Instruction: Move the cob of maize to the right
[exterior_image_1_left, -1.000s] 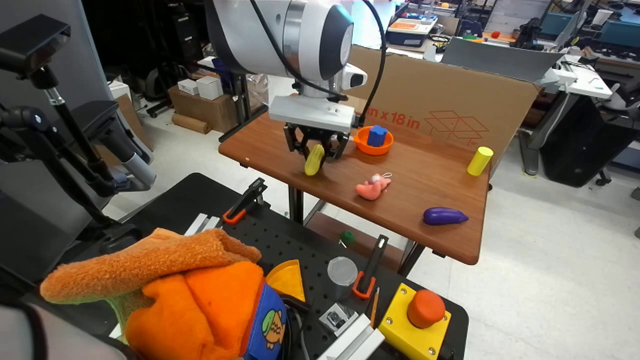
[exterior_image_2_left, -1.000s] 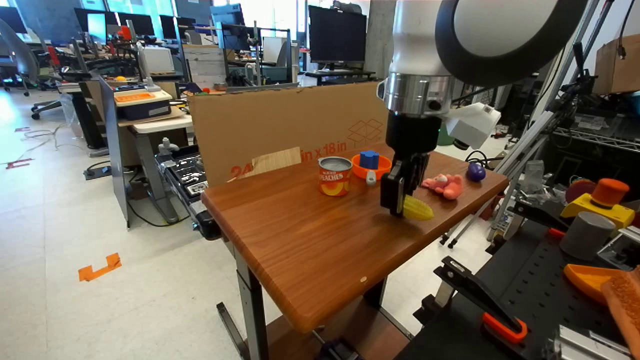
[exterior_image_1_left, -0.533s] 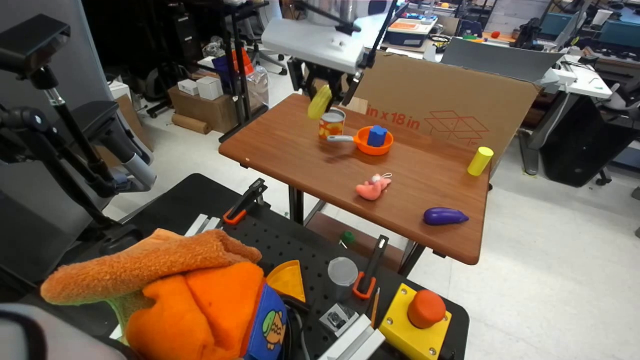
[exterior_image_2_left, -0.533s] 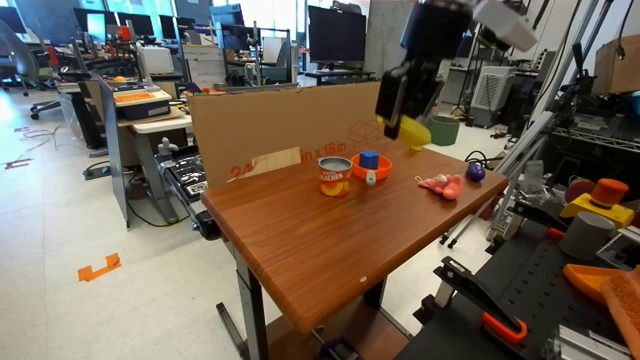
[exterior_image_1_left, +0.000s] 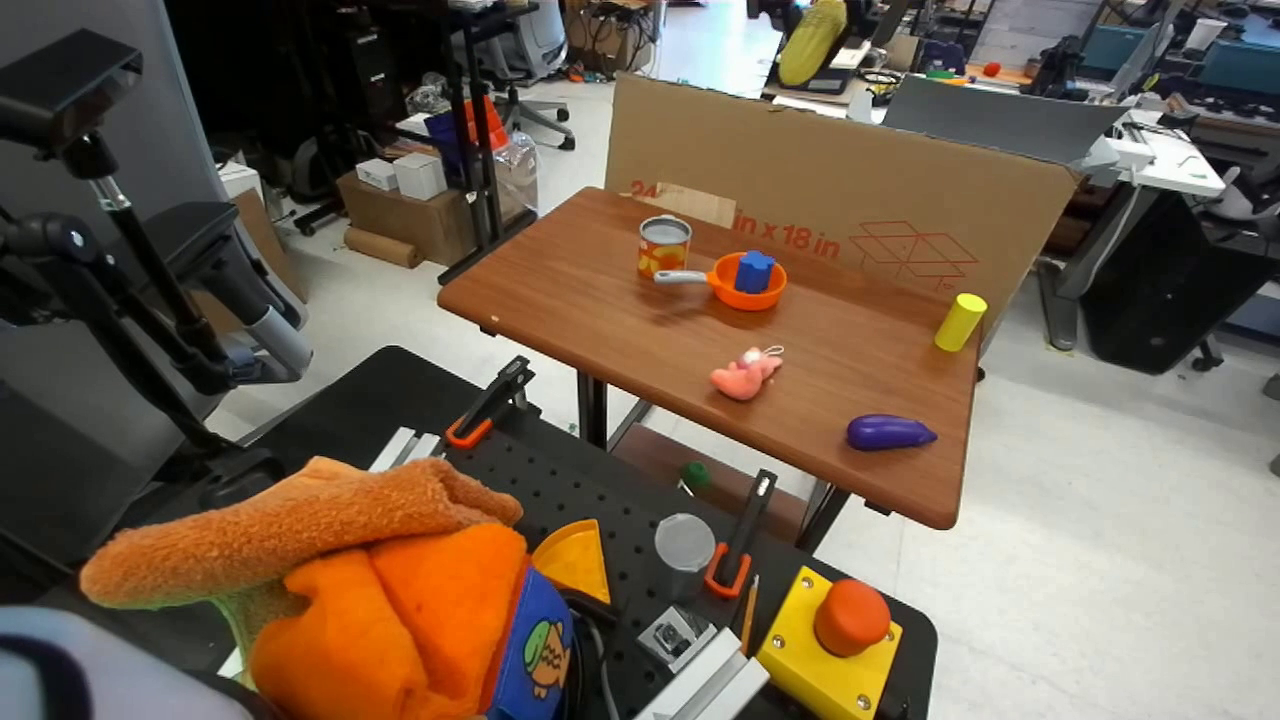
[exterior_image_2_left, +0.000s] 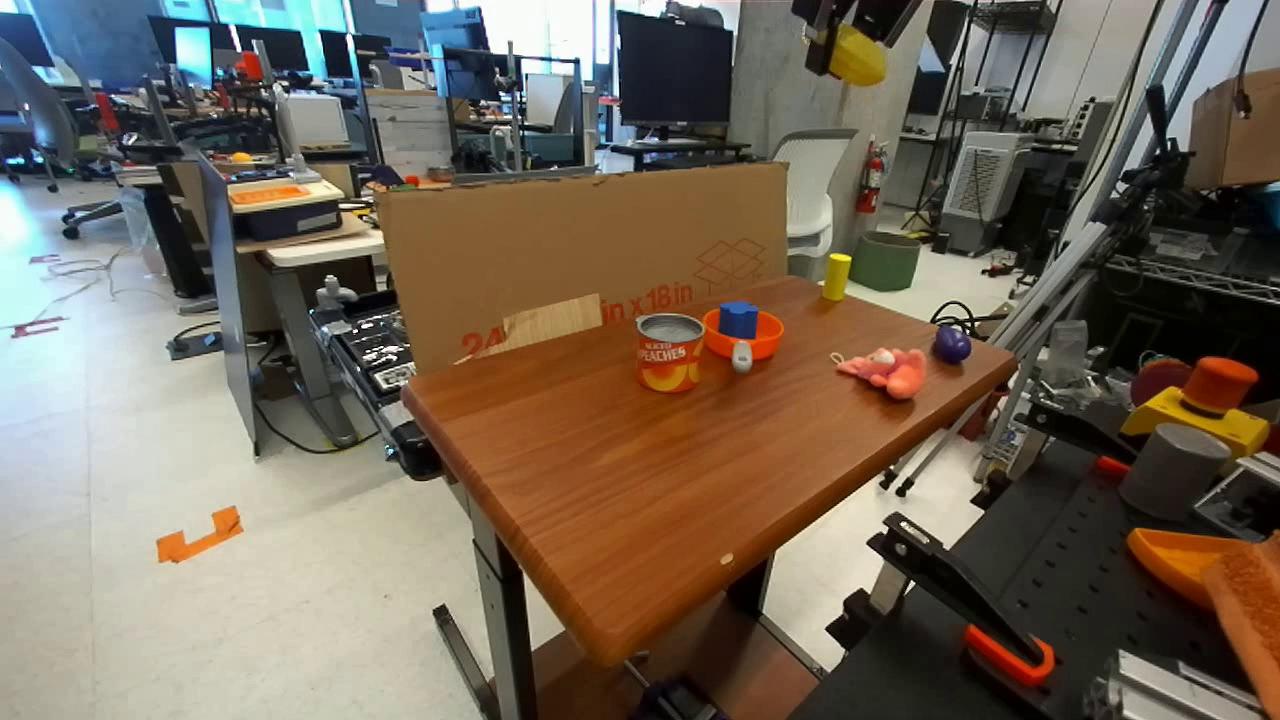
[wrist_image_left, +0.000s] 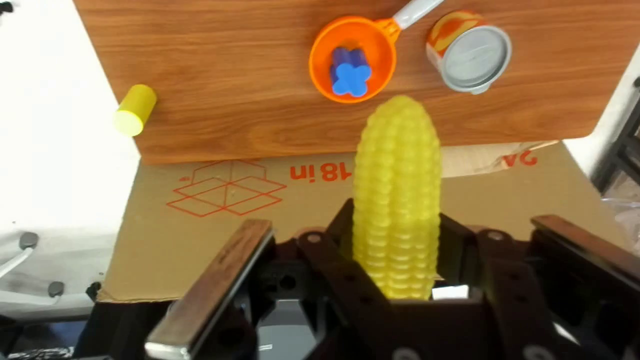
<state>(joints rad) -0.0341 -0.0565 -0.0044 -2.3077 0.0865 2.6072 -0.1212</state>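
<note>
The yellow cob of maize is held in my gripper in the wrist view. The fingers are closed against its two sides, and its rounded end points out past the fingertips. In both exterior views the cob shows high above the table near the top edge: the cob and the cob. Only the dark fingers of the gripper show there; most of the arm is out of view. The wooden table lies well below.
On the table stand a peach can, an orange pan with a blue piece, a pink-orange toy, a purple toy and a yellow cylinder at the edge. A cardboard sheet stands along one table side.
My gripper has lifted the cob from close to the tabletop to high above it. It has also moved rightward in an exterior view. The things on the table have not moved.
</note>
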